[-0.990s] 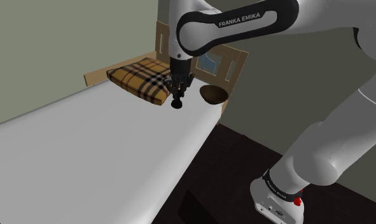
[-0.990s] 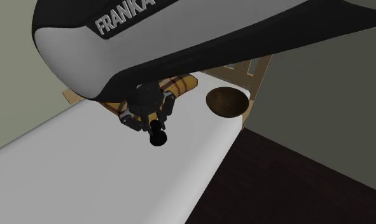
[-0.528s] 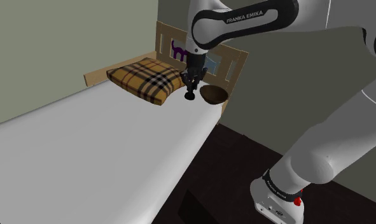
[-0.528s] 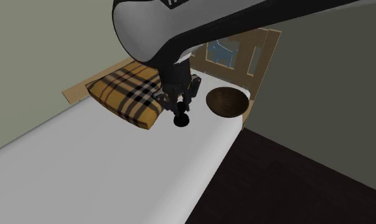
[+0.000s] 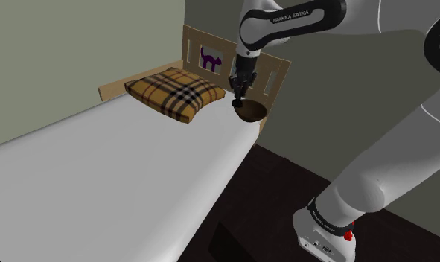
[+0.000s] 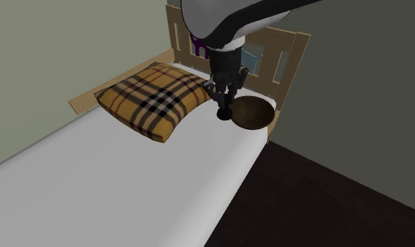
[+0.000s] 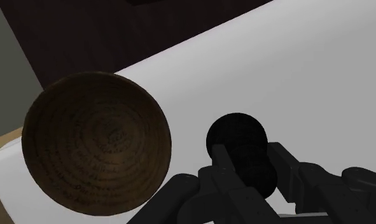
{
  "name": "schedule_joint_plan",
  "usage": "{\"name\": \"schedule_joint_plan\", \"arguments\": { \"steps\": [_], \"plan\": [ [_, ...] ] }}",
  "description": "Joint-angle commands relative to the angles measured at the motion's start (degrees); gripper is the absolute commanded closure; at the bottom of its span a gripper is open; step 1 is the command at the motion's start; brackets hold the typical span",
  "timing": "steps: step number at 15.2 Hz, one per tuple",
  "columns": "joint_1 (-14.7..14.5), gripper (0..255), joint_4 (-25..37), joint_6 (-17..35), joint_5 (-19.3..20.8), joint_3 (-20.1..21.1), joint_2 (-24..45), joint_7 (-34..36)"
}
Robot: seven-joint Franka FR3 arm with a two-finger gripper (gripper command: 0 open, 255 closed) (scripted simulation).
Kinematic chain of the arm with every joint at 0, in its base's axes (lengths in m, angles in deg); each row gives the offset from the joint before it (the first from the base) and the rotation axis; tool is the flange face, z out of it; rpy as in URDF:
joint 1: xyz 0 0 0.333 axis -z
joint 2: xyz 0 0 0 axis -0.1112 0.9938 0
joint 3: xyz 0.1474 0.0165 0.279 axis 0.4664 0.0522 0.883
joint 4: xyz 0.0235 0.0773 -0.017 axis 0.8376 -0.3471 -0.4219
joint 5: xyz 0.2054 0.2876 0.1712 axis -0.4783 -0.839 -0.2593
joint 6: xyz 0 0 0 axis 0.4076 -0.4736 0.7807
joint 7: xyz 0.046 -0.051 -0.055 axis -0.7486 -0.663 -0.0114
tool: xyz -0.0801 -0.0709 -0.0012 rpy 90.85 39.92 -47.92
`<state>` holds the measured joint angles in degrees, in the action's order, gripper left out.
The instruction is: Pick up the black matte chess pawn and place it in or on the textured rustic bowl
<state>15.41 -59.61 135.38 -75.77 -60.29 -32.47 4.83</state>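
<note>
Second exterior view's left held a plaid pillow (image 6: 153, 98); right of it the gripper (image 6: 224, 103) pinched the black pawn (image 6: 223, 113) above bare white mattress (image 6: 128, 182), just beside the brown bowl (image 6: 251, 112) at the mattress edge.

"FRANKA EMIKA" on the arm (image 5: 294, 18)
</note>
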Motion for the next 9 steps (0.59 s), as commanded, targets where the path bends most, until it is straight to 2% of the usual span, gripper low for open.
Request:
{"name": "schedule_joint_plan", "arguments": {
  "steps": [1,9],
  "plan": [
    [1.39,255,1.06,0.02,0.35,-1.58,0.87,-2.89],
    [6.55,255,7.81,-0.61,0.93,-6.96,6.19,-13.27]
  ]
}}
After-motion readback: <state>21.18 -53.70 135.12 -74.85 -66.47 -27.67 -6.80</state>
